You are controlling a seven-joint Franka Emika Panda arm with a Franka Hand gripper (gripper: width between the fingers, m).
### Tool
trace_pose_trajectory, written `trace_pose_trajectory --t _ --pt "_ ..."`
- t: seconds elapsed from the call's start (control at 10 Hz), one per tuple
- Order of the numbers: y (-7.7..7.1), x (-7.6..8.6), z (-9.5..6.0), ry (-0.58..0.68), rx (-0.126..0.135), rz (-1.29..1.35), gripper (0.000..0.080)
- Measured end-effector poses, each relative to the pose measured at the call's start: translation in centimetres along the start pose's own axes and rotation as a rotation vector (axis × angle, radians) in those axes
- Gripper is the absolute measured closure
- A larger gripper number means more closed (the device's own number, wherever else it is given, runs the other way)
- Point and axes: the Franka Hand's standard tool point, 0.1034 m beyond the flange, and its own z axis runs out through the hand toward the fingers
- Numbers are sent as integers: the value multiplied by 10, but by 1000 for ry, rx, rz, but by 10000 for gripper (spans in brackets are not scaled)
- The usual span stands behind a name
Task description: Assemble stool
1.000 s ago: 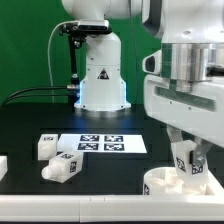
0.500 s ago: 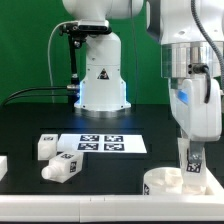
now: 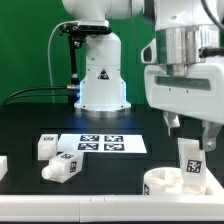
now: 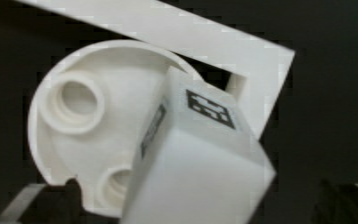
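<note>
Black tabletop (image 3: 30,110) spreads under everything, with a green backdrop on the exterior view's left. The white arm (image 3: 185,60) fills the upper part of the exterior view's right, and its rounded base (image 3: 100,75) stands at the far side of the table. The marker board (image 3: 95,143) lies flat mid-table. At the near edge, on the exterior view's right, rests the round white seat (image 3: 160,185), and one tagged leg (image 3: 190,162) stands upright in it. The gripper (image 3: 192,135) hangs just above that leg with its fingers (image 3: 172,124) spread wide and released, holding nothing. Two loose legs (image 3: 62,167) lie near the marker board on the exterior view's left. In the wrist view the seat (image 4: 78,100) shows its round sockets, the leg (image 4: 202,165) rising from it, with a white rail (image 4: 176,35) beyond.
</note>
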Motion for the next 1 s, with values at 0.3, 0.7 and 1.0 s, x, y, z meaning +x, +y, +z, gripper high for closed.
trace_pose_trajectory --t 0.3,0.7,1.0 --pt "3 2 1 2 -4 -234 150" --pt "-4 -5 -5 -46 -39 -841 150" --pt "-4 -2 -4 -45 -39 -1012 150"
